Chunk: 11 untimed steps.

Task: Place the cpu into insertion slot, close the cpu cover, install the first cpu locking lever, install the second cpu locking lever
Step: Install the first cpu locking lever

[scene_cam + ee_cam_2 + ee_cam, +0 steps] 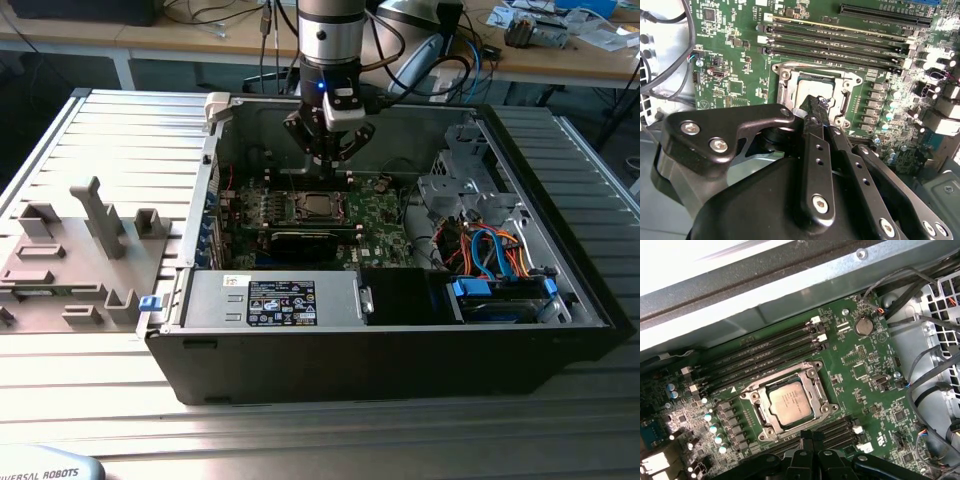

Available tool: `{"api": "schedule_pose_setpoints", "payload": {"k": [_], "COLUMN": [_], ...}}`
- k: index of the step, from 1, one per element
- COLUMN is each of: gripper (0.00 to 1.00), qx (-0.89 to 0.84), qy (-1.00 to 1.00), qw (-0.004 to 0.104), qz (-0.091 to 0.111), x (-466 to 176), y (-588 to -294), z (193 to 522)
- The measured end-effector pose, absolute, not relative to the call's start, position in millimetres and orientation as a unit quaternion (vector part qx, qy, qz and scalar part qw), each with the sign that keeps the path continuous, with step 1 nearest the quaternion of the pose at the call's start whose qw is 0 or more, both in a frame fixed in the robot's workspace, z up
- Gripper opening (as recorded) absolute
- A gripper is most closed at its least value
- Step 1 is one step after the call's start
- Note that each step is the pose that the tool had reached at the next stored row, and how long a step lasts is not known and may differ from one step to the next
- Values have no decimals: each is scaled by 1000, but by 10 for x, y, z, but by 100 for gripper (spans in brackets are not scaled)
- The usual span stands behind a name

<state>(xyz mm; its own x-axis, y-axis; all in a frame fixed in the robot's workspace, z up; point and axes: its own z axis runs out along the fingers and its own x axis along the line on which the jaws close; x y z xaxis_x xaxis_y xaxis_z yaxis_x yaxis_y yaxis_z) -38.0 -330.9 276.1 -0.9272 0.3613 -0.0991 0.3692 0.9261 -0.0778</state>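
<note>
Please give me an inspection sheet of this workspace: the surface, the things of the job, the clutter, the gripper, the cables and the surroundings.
Surface: ribbed metal table carrying an open computer case.
Job's things: cpu lies in the insertion slot; cpu cover frames it.
Clutter: grey plastic fixtures at the exterior view's left.
Gripper: gripper hangs above the slot, holding nothing; fingers together.
Cables: blue and orange cables inside the case; black cables beside the board.
Surroundings: wooden bench behind, with loose items.
</note>
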Motion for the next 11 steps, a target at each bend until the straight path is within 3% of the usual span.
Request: {"api": "schedule_pose_setpoints", "payload": {"k": [11], "gripper": [11], "qx": [172], "qy": [983], "qw": [42], "qz": [-48], "x": [-380], "y": [-3309], "z": [2760]}}
